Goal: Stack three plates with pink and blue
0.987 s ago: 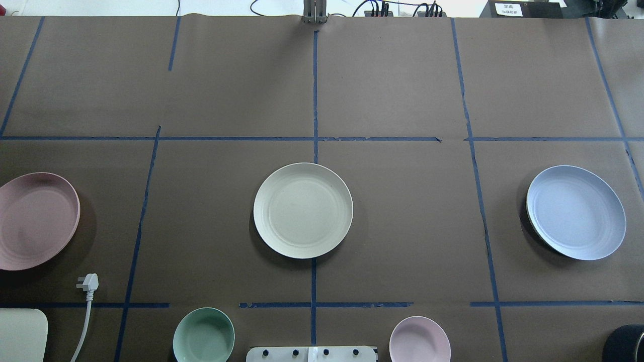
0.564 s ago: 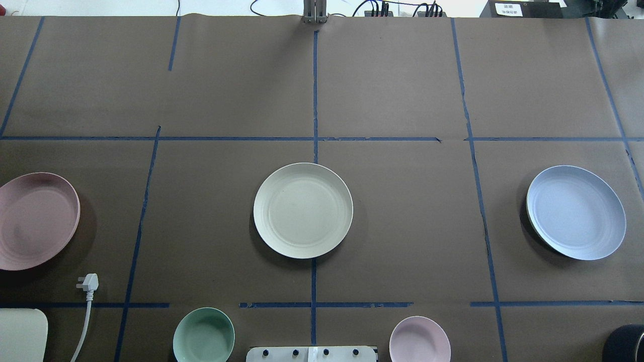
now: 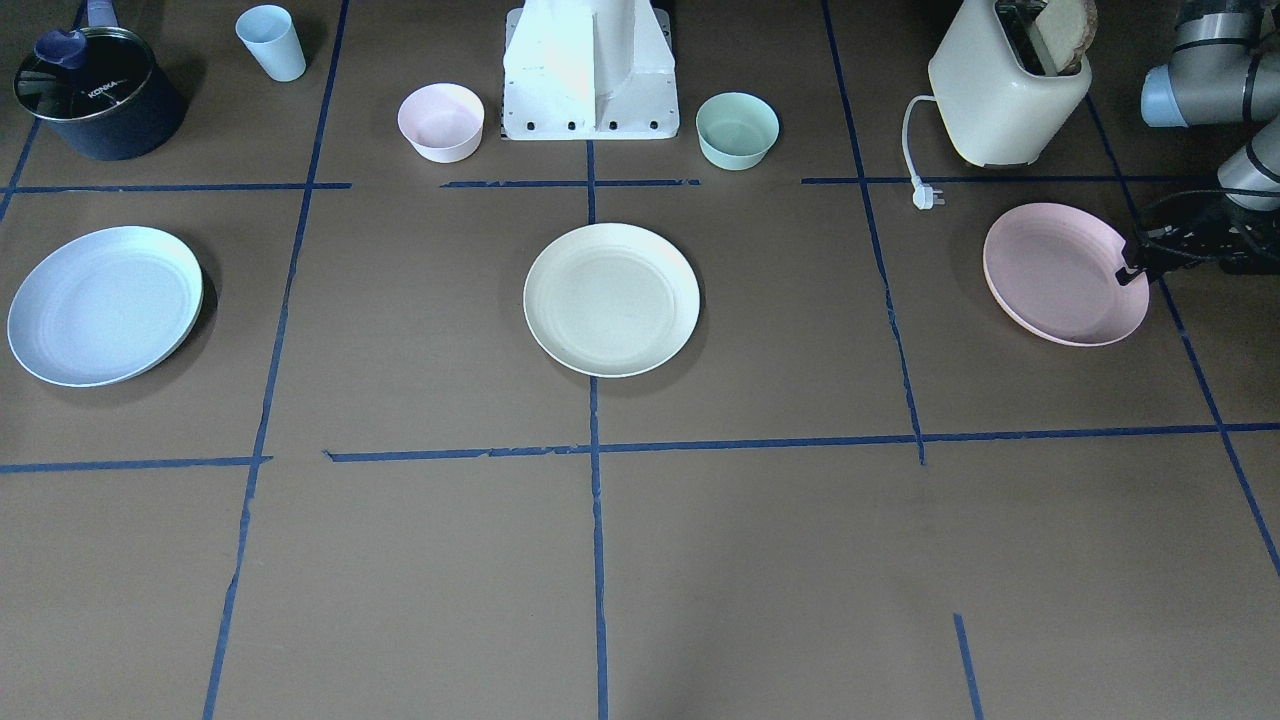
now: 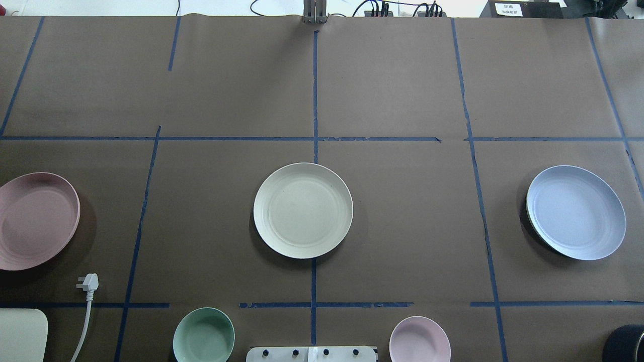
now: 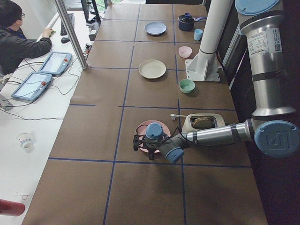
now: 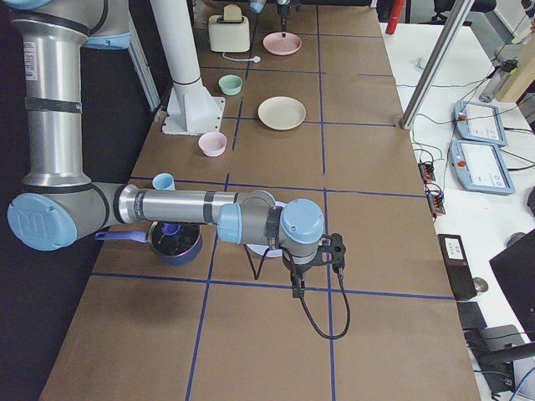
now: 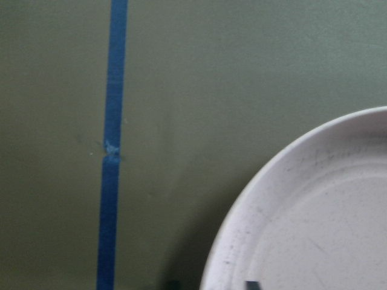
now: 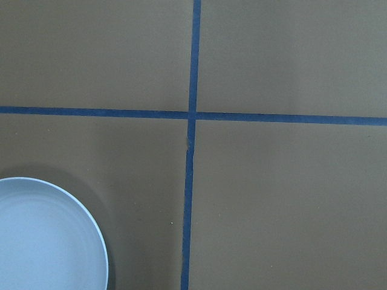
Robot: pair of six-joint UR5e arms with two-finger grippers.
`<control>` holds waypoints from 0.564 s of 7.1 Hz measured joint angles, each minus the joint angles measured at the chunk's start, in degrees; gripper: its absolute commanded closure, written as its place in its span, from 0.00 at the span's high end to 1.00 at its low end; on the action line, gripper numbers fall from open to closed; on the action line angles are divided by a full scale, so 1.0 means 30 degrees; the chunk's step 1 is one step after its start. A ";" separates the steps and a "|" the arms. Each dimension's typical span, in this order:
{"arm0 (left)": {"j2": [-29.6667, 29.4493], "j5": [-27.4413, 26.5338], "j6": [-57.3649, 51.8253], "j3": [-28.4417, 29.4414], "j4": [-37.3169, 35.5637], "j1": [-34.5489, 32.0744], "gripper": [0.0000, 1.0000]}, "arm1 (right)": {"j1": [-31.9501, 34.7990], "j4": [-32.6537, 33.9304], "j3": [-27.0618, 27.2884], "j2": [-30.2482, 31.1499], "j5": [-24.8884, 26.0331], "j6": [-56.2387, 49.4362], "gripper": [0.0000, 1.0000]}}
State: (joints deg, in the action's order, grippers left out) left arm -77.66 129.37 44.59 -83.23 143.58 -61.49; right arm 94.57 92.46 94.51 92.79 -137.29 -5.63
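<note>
Three plates lie apart in a row on the brown table. The cream plate (image 4: 303, 210) is in the middle. The pale pink plate (image 4: 35, 221) is at the left edge of the overhead view and the light blue plate (image 4: 576, 212) at the right. My left gripper (image 3: 1133, 272) is at the pink plate's (image 3: 1060, 275) outer rim. In the left wrist view, dark fingertips show on either side of that rim (image 7: 242, 199), apart. My right gripper (image 6: 295, 288) hangs just beyond the blue plate (image 8: 42, 241); it is open.
Along the robot's side stand a toaster (image 3: 1005, 85) with a loose plug (image 3: 925, 197), a mint-green bowl (image 3: 737, 128), the robot base (image 3: 590, 75), a small pink bowl (image 3: 441, 120), a light blue cup (image 3: 271, 41) and a dark pot (image 3: 95, 95).
No plate has moved. A faint dark shadow on the pink plate's near-left part has faded from the overhead view.
</note>
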 measured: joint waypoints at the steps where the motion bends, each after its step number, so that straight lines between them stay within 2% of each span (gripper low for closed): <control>1: -0.0044 0.0066 0.0002 -0.0040 -0.0012 0.0005 0.00 | 0.0001 0.0000 0.0081 -0.0011 0.0007 0.0028 1.00; 3: -0.0021 0.0891 0.0010 -0.0263 -0.0034 -0.0151 0.00 | 0.0000 0.0001 0.0293 -0.0019 0.0045 0.0038 1.00; 4: -0.0009 0.2044 -0.0008 -0.0395 -0.0079 -0.0650 0.00 | 0.0000 0.0000 0.0324 -0.0020 0.0054 0.0035 1.00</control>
State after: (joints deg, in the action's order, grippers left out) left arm -77.69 135.50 44.57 -84.41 143.35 -63.44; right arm 94.57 92.46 95.48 92.73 -137.12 -5.53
